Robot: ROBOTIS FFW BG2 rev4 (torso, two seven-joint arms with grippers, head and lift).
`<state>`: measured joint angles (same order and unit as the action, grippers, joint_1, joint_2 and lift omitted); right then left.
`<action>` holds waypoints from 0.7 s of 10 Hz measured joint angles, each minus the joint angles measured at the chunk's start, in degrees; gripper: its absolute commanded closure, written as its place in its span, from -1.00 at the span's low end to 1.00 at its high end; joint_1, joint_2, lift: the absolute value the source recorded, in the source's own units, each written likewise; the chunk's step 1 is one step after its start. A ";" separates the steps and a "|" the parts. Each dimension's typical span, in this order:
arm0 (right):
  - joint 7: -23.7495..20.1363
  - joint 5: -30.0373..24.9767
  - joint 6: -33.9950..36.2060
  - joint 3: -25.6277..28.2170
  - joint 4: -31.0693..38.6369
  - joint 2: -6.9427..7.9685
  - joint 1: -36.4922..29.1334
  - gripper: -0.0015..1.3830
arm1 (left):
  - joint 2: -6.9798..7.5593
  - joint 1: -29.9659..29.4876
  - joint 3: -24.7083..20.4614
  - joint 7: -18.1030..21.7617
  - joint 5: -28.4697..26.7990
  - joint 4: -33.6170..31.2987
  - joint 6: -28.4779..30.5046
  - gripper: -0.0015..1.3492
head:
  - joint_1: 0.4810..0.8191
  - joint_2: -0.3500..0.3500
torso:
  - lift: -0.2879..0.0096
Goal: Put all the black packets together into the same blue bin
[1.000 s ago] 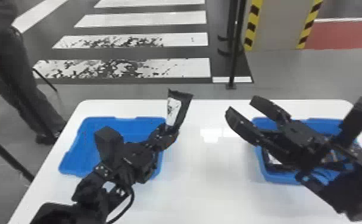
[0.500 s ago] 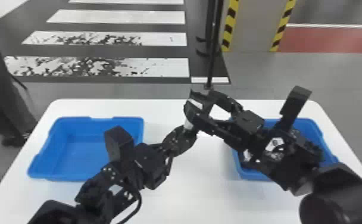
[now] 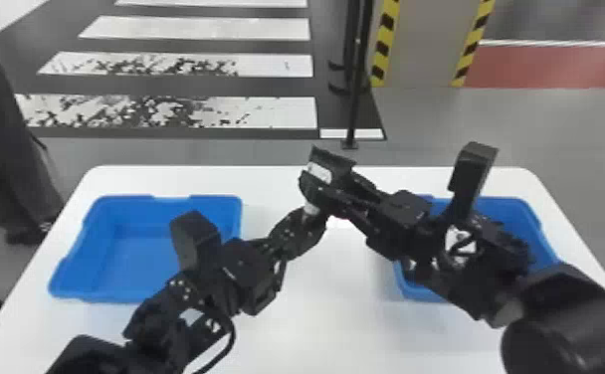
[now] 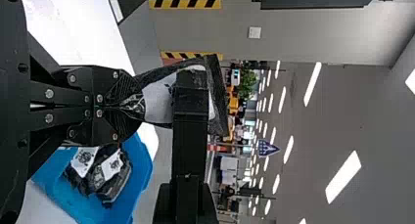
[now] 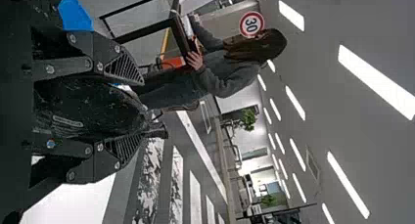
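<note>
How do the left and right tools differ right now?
The left tool is shut on one end of a black packet; the right tool is open around it. In the head view, the left tool sits lower, the right tool higher. Both are black.

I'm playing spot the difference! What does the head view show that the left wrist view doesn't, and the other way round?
Head view's own: the blue bin on the robot's left and the black cable looping by the left arm.

Left wrist view's own: the ceiling lights and a green plant.

Both: the black packet in the left gripper, the right-hand blue bin and yellow-and-black stripes.
</note>
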<state>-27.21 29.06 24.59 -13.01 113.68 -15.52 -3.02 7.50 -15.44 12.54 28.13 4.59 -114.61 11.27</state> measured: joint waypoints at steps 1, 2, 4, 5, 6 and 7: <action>0.12 -0.09 0.45 -0.11 0.17 -0.03 0.05 0.70 | -0.01 0.00 0.02 0.00 -0.02 0.02 -0.21 0.80 | 0.27 0.01 | 0.20; 0.14 -0.06 0.55 -0.13 0.28 -0.04 0.07 0.70 | -0.01 0.00 -0.02 0.00 -0.02 0.01 -0.31 0.80 | 0.27 0.01 | 0.20; 0.14 -0.04 0.20 -0.14 0.41 -0.04 0.07 0.70 | -0.04 -0.03 -0.27 0.00 -0.01 0.01 -0.34 0.71 | 0.27 0.02 | 0.20; 0.24 0.04 -0.27 -0.14 0.42 -0.05 0.03 0.70 | -0.08 -0.16 -0.40 0.01 0.32 0.03 -0.18 0.11 | 0.27 0.02 | 0.20; 0.36 0.27 -0.98 -0.13 0.42 -0.05 -0.08 0.70 | -0.11 -0.25 -0.49 -0.01 0.65 0.16 0.46 -0.55 | 0.27 0.02 | 0.20; 0.48 0.62 -1.90 0.04 0.50 -0.04 -0.18 0.70 | -0.11 -0.34 -0.63 0.00 0.75 0.25 0.85 -0.85 | 0.27 0.02 | 0.20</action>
<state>-26.73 29.67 22.69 -12.97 114.18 -15.56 -3.21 7.38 -15.78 11.92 28.13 5.34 -114.36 12.13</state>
